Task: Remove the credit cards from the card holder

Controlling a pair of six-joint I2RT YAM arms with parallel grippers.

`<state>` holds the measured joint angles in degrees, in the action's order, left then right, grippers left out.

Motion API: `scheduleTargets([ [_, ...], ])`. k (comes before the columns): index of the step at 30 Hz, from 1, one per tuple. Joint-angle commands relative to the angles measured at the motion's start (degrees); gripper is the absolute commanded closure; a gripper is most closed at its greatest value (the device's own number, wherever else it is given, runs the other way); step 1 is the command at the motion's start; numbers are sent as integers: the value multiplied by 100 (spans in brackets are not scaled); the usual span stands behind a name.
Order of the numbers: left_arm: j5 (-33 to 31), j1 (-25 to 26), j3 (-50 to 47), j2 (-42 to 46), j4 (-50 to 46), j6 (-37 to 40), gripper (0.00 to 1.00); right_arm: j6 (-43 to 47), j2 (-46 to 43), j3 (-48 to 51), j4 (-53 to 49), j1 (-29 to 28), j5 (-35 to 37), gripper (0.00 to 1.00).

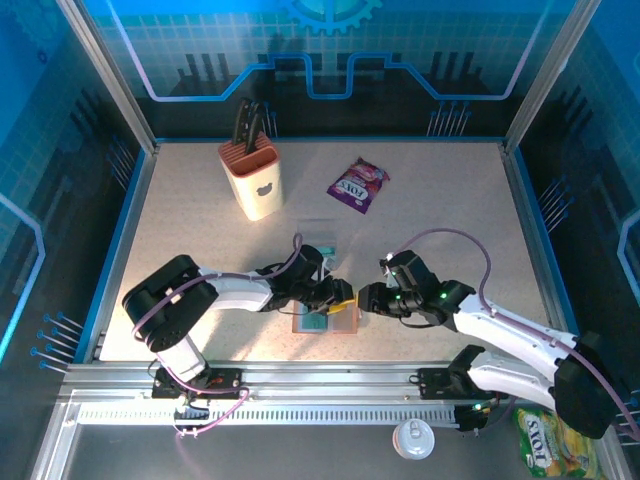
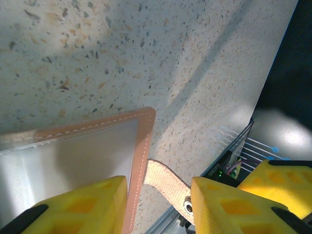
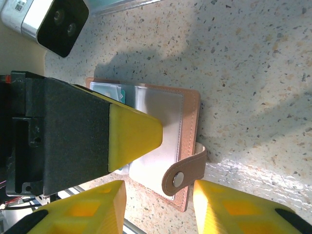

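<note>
Left gripper (image 1: 340, 293) first: its yellow jaws stand apart and grasp nothing. They straddle the stitched edge of the card holder (image 3: 163, 122), and one finger lies over a clear sleeve (image 2: 73, 151) - whether it presses down or just hovers, you cannot tell. The holder lies open like a book on the table (image 1: 440, 210), near the front edge between the two arms. Its strap tab (image 3: 187, 168) points toward the right gripper (image 1: 368, 298), which is likewise released, its jaws apart just short of the snap.

Expect the leather to be light and floppy; it will likely slide or fold unless one finger pins it. The cards should be stiff, thin and slick. Pinch a card's exposed short edge at the sleeve mouth, not the sleeve film.

As for containers, the holder's sleeves show one teal card (image 3: 108, 91) tucked on the far page; the sleeve nearest the strap looks glossy, and you cannot tell what is in it. Further back, a knife block (image 1: 255, 180) holds dark-handled knives.
</note>
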<state>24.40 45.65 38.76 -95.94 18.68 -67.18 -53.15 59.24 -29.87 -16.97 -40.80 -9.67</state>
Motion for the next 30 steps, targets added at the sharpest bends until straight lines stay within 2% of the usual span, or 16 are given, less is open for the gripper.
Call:
scheduleTargets([
  [1, 134, -39, 105, 217, -171, 139, 60, -71, 184, -105, 58, 52, -120, 58],
  [21, -424, -785, -713, 2091, -1856, 866, 59, -42, 1710, -1162, 426, -640, -219, 58],
  [27, -505, -952, -1088, 2516, -1945, 880, 61, -99, 2246, -1436, 587, -961, -223, 58],
  [30, -516, -1017, -1216, 2589, -1942, 909, 65, -143, 2465, -1510, 689, -1097, -237, 58],
])
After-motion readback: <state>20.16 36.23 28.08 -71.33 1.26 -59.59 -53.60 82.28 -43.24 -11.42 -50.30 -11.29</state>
